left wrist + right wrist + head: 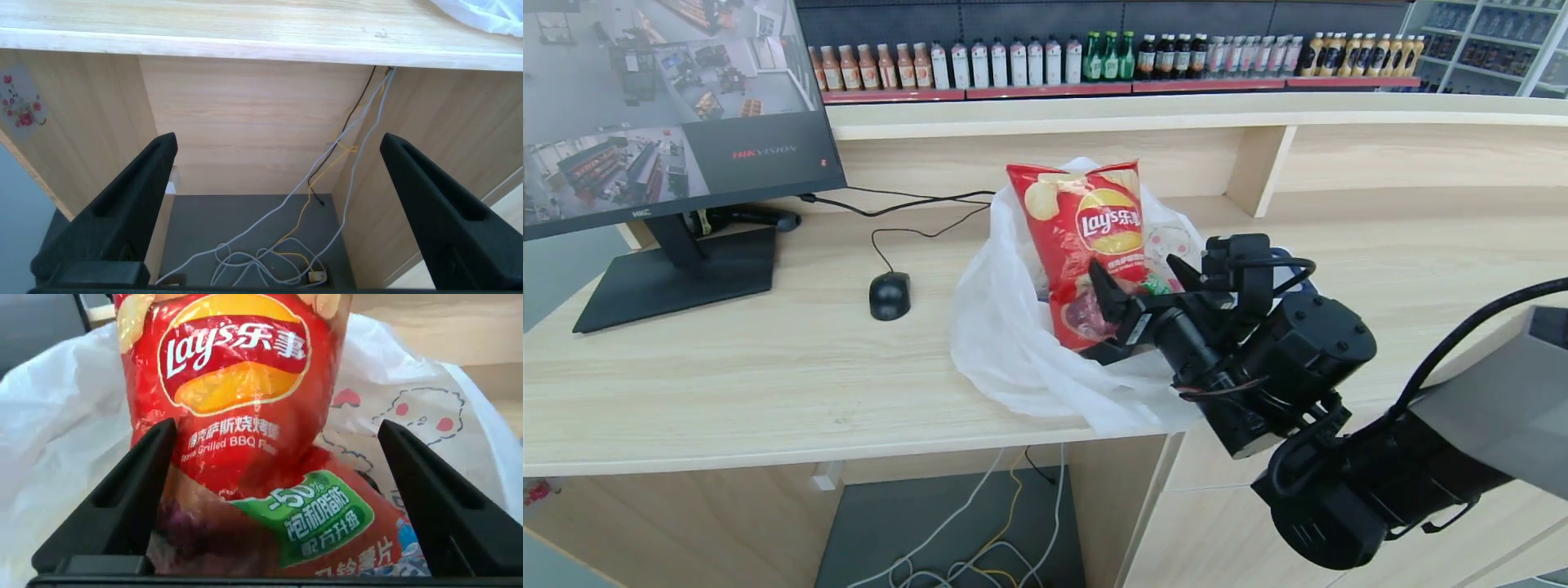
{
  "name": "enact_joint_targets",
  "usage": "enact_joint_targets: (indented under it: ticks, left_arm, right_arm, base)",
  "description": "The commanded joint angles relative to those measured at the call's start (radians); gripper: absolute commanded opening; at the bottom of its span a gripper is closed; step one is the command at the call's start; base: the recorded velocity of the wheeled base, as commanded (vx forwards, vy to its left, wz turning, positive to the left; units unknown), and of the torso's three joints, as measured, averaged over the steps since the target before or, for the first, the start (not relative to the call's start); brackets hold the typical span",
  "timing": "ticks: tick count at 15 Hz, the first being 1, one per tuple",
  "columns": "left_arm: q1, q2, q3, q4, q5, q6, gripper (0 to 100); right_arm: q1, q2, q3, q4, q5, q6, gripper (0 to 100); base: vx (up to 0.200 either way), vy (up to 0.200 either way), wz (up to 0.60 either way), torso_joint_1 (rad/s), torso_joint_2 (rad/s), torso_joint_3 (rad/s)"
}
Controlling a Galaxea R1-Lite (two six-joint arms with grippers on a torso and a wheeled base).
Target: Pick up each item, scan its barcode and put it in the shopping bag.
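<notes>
- Chip bag (1085,245): a glossy red foil packet, crinkled, with a yellow disc on its front. It stands upright and leans slightly inside the shopping bag, with its top edge above the bag's rim.
- Shopping bag (1005,351): thin, translucent white plastic, slack and wrinkled. It sits on the counter near the front edge with its mouth open. A white packet with a pink print (413,416) lies in the bag behind the chip bag.
- Counter (727,367): a pale wood-grain laminate top, flat and matte.
- Right gripper (1143,282): matte black, wedge-shaped fingers (122,514) spread wide and gripping nothing. It is at the bag's mouth, with the lower half of the chip bag (245,392) between the fingers. One finger is at the packet's edge, but contact cannot be confirmed. The other finger is apart from the packet.
- Left gripper (278,212): fingers fully spread with nothing between them. It sits in front of the counter edge, facing the recess under the counter.
- Recess: loose white, yellow and black cables (327,204) hang down and coil on the floor.
- Counter top to the left of the bag: a black mouse (889,296) and a monitor (662,106) on a flat black stand.
- Rear shelf: a row of bottles (1111,57).
</notes>
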Motion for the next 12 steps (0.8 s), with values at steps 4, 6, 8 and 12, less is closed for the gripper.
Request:
enact_joint_targets:
  ticks: [4, 6, 8, 12]
  left_arm:
    - [0.0, 0.0, 0.0, 0.0, 0.0, 0.0, 100]
    - [0.0, 0.0, 0.0, 0.0, 0.0, 0.0, 100]
    - [0.0, 0.0, 0.0, 0.0, 0.0, 0.0, 100]
    - [0.0, 0.0, 0.0, 0.0, 0.0, 0.0, 100]
  right_arm:
    - [0.001, 0.033, -0.008, 0.0, 0.0, 0.0, 100]
    - [0.003, 0.013, -0.005, 0.0, 0.0, 0.003, 100]
    - [0.027, -0.028, 0.004, 0.0, -0.001, 0.004, 100]
    - [0.038, -0.094, 0.033, 0.0, -0.003, 0.008, 100]
  base:
    - [0.0, 0.0, 0.0, 0.0, 0.0, 0.0]
    - [0.0, 0.0, 0.0, 0.0, 0.0, 0.0]
    - [0.0, 0.0, 0.0, 0.0, 0.0, 0.0]
    - [0.0, 0.0, 0.0, 0.0, 0.0, 0.0]
